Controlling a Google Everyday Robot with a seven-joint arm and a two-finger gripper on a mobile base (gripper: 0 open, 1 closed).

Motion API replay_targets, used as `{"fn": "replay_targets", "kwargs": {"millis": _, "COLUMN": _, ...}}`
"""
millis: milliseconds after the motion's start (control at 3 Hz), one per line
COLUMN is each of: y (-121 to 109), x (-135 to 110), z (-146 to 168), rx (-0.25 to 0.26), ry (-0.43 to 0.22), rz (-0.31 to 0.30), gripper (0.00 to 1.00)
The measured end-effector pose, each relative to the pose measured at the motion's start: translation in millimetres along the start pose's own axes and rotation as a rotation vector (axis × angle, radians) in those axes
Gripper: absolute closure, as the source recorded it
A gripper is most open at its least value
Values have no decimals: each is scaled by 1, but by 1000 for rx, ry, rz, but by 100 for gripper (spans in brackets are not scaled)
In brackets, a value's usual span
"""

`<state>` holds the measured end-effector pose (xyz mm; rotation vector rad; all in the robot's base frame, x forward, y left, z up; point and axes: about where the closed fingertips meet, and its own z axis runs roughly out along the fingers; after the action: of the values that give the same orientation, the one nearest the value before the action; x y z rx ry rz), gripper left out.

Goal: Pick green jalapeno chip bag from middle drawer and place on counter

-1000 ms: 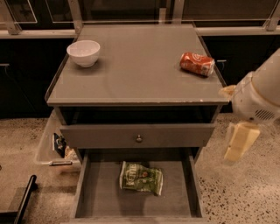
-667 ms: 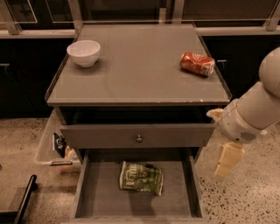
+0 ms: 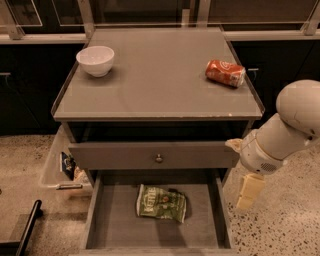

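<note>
Camera view: gripper (image 3: 248, 192) right of middle drawer (image 3: 115, 226), state unclear; green jalapeno chip bag (image 3: 161, 202) inside; can (image 3: 225, 73), bowl (image 3: 95, 60) on counter (image 3: 160, 85).

Dim, warm indoor light. Pale speckled floor (image 3: 290, 230) across the lower left and right. Behind, a row of dark cupboards (image 3: 30, 90) under a pale ledge (image 3: 40, 38), with glass panels (image 3: 145, 10) in metal frames above. In the middle, a grey cabinet (image 3: 125, 155). Against its left side, a clear plastic bin (image 3: 50, 172) holding small items. Bottom left, a black bar (image 3: 27, 227) slanting over the floor. At right, gripper (image 3: 248, 192) hanging above the floor, near the cabinet's front corner.
</note>
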<state>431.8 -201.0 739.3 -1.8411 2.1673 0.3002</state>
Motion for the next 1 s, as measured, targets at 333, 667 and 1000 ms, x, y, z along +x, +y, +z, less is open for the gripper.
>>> {"fn": "replay_targets", "kwargs": {"millis": 333, "y": 7, "x": 2, "z": 33, "rx": -33, "ry": -46, "rz": 29, "gripper": 0}}
{"fn": "replay_targets", "kwargs": {"millis": 667, "y": 13, "x": 0, "z": 87, "rx": -69, "ry": -106, "rz": 50, "gripper": 0}}
{"fn": "replay_targets", "kwargs": {"millis": 1000, "y": 14, "x": -2, "z": 129, "rx": -70, "ry": -164, "rz": 45, "gripper": 0}}
